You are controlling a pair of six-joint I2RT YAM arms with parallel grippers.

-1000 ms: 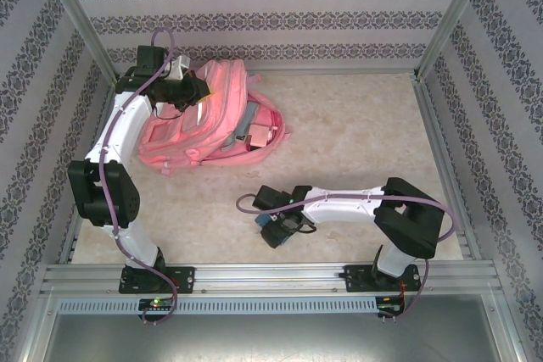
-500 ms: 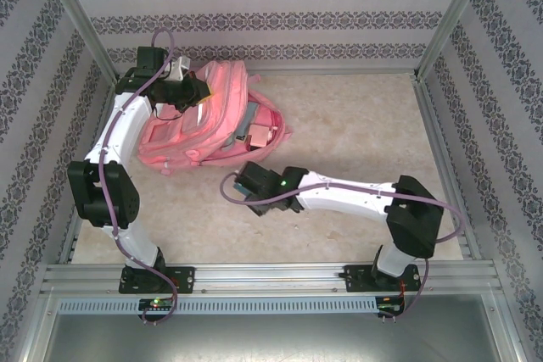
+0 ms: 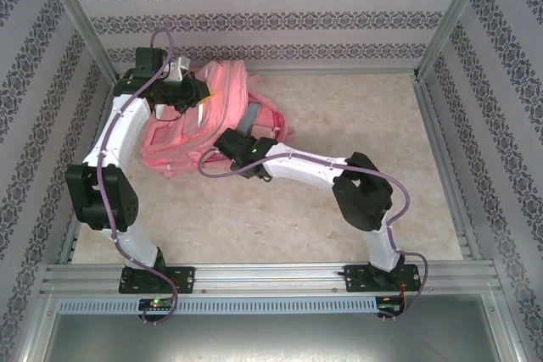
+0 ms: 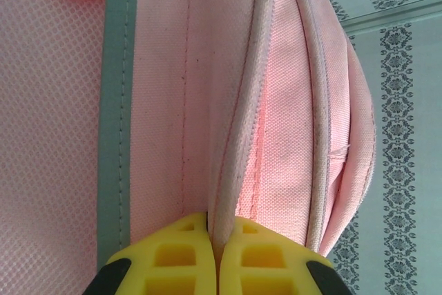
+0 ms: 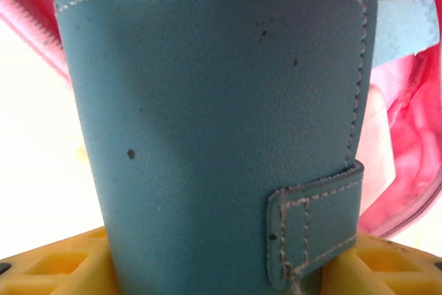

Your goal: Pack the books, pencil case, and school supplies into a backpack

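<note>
Currently, from above, the left gripper [image 3: 195, 93] is holding the backpack [image 3: 178, 137] by its rim while the right gripper [image 3: 243, 158] is hovering at its mouth. Packing is judged well advanced.

At the left wrist, fingers [image 4: 176, 257] are pressing together on a pink seam [image 4: 231, 136].

At the right wrist, fingers [image 5: 48, 271] are pinching the teal block [image 5: 207, 122], not yet inside. A pale blue strip [image 5: 407, 29] is showing within the pink interior.
</note>
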